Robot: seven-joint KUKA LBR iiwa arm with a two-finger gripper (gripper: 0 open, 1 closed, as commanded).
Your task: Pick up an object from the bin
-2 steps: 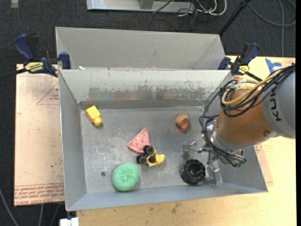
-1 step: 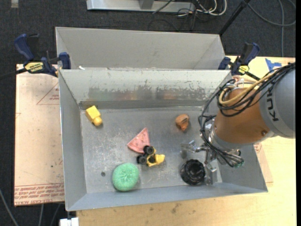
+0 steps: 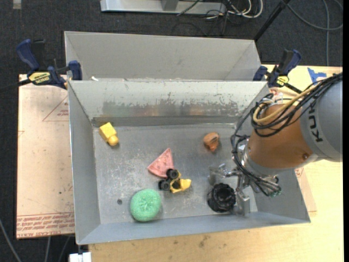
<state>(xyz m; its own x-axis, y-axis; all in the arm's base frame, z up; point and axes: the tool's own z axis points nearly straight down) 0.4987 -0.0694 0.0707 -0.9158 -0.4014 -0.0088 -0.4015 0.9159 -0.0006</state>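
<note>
1. Bin (image 3: 163, 100): grey metal, with sloping walls and a scuffed floor that carries a few loose things, well spread.
2. Arm (image 3: 332, 119): grey, entering from the right, with an orange cover (image 3: 275, 146) at the wrist and looped cables on top.
3. Claw (image 3: 232, 187): low in the near right corner of the bin, metal parts showing under the orange cover. Whether it is open or closed cannot be told.
4. Black round thing (image 3: 221, 197): dark and ring-like, on the floor at the near right. It lies right against the claw's near left side, and whether the claw grips it cannot be told.
5. Yellow-and-black toy (image 3: 175, 184): small, left of the black round thing and apart from it, near the middle of the floor.
6. Pink wedge (image 3: 162, 163): flat and triangular, just beside the toy on its far left.
7. Green ball (image 3: 145, 204): rough-surfaced, near left of the floor.
8. Brown lump (image 3: 211, 141): small, on the far side of the claw, apart from it.
9. Yellow block (image 3: 109, 134): far left corner of the floor, well apart from the rest.
</note>
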